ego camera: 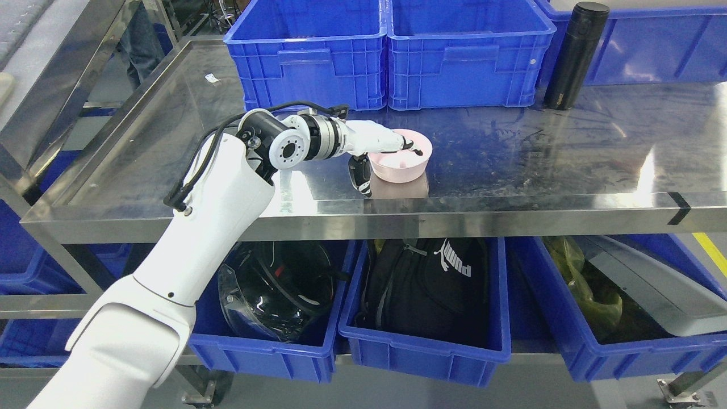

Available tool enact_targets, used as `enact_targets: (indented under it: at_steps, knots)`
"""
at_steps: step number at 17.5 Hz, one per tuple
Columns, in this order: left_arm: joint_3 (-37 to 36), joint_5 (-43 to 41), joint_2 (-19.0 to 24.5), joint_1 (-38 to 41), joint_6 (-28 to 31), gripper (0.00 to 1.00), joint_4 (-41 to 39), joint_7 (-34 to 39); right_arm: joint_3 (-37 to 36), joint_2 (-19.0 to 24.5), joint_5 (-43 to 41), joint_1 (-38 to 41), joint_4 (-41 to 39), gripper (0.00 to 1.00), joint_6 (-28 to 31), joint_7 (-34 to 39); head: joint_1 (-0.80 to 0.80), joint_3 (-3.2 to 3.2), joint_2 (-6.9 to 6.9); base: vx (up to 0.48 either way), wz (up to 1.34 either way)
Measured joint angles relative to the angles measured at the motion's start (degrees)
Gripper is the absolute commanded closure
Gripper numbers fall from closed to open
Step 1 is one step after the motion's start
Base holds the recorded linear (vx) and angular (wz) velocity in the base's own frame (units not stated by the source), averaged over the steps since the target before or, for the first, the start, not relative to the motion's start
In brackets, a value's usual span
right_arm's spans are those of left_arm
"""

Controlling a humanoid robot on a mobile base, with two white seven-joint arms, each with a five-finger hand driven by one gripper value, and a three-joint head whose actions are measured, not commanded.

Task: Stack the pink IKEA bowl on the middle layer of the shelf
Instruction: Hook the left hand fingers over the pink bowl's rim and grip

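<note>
Now about to grip pink bowl [401, 163] on shelf [511, 153]: left hand [380, 149] at its 9 o'clock, fingers [410, 149] hooked over rim, thumb outside. Next prob. lift & seek 2nd bowl — none visible.

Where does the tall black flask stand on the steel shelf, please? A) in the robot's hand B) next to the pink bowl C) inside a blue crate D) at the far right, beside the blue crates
D: the black flask stands upright on the steel shelf, right of the blue crates.

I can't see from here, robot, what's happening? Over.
Left hand about to grip pink bowl rim on steel shelf. Right arm out of view. Nothing blocking.
</note>
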Motion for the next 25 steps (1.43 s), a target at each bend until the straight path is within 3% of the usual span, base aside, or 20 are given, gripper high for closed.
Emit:
enact_targets:
  at_steps: [13, 15, 19, 22, 25]
  knots:
    - [-1.4, -4.6, -7.7, -7.8, -0.5, 0.20, 17.4, 1.8, 0.0, 0.0, 0.0, 0.0, 0.0, 0.00, 0.0, 0.0, 0.00, 0.00, 0.00, 0.001, 0.00]
    - [-1.6, -5.5, -8.5, -8.1, -1.2, 0.37, 20.3, 3.1, 0.0, 0.0, 0.0, 0.0, 0.0, 0.00, 0.0, 0.0, 0.00, 0.00, 0.00, -0.005, -0.01]
    - [-1.4, -6.0, -9.4, -8.3, -5.5, 0.60, 24.1, 4.8, 0.0, 0.0, 0.0, 0.0, 0.0, 0.00, 0.0, 0.0, 0.00, 0.00, 0.00, 0.002, 0.04]
    - [-0.5, -4.9, -9.9, -8.2, -10.0, 1.00, 26.7, 6.6, 0.0, 0.0, 0.0, 0.0, 0.0, 0.00, 0.0, 0.0, 0.00, 0.00, 0.00, -0.014, 0.10]
    - [1.1, -1.3, -10.3, -8.0, -17.8, 1.00, 28.7, 7.0, 0.0, 0.0, 0.0, 0.0, 0.0, 0.00, 0.0, 0.0, 0.00, 0.00, 0.00, -0.010, 0.12]
